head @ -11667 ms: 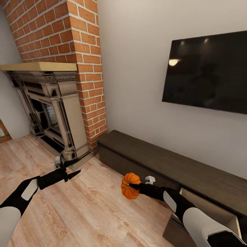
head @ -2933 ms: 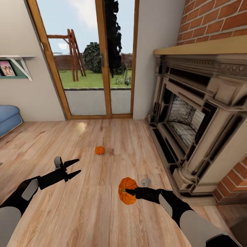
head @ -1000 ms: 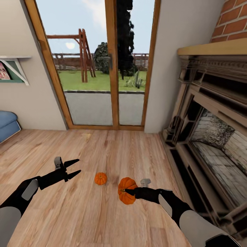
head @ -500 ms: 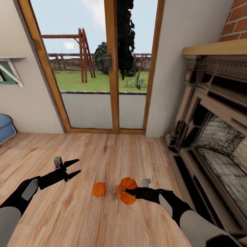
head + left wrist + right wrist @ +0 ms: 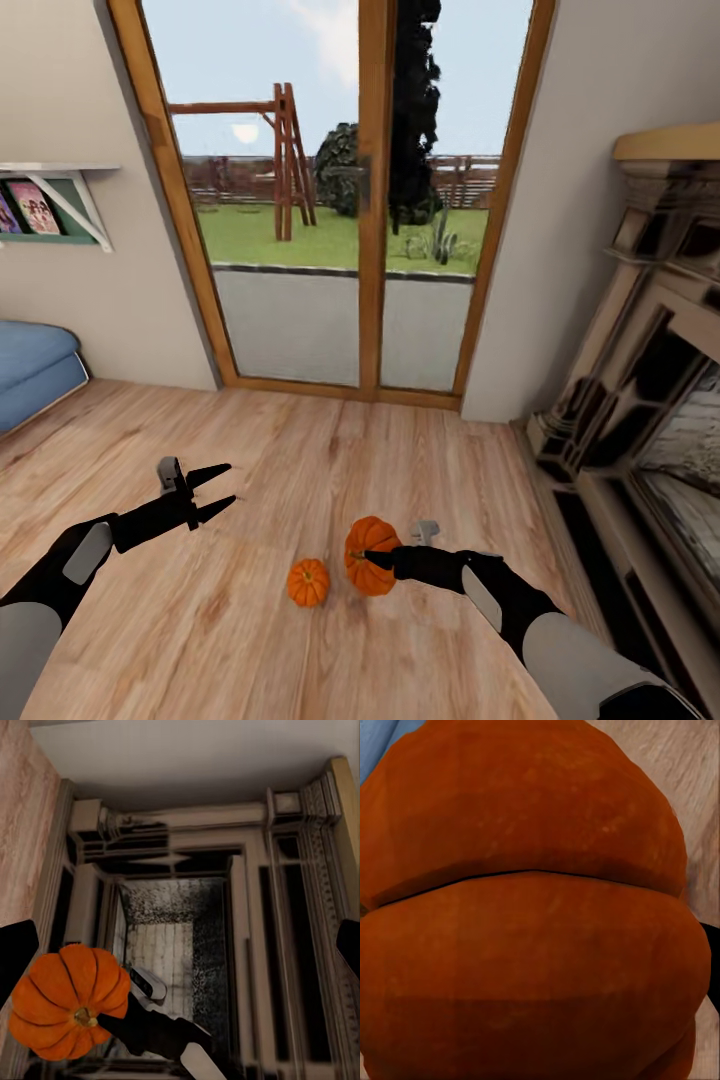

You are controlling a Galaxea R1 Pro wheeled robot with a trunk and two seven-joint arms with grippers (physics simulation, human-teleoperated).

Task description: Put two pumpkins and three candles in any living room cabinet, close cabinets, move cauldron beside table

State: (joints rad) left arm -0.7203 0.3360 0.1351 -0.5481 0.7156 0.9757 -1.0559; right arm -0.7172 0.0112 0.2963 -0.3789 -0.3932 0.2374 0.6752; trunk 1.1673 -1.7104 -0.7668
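My right gripper (image 5: pixel 376 556) is shut on an orange ribbed pumpkin (image 5: pixel 366 545), held above the floor in front of me. From the right wrist this held pumpkin (image 5: pixel 532 907) sits right against the camera. The left wrist view shows the same pumpkin (image 5: pixel 67 1001) with the dark right fingers across it. A second, smaller pumpkin (image 5: pixel 308 583) lies on the plank floor just left of and below the held one. My left gripper (image 5: pixel 212 491) is open and empty, out to the left over the floor. The dark brown cabinet is out of view.
A wood-framed glass door (image 5: pixel 370 200) to the garden stands straight ahead. The ornate fireplace (image 5: pixel 650 400) runs along the right wall. A blue seat (image 5: pixel 35 365) and a wall shelf (image 5: pixel 55 195) are at the left. Light plank floor (image 5: pixel 200 620) spreads around me.
The camera has turned and moved since the cabinet view; the floor pumpkin now sits closer, beside the held one. Both arms keep their pose, the right still holding its pumpkin.
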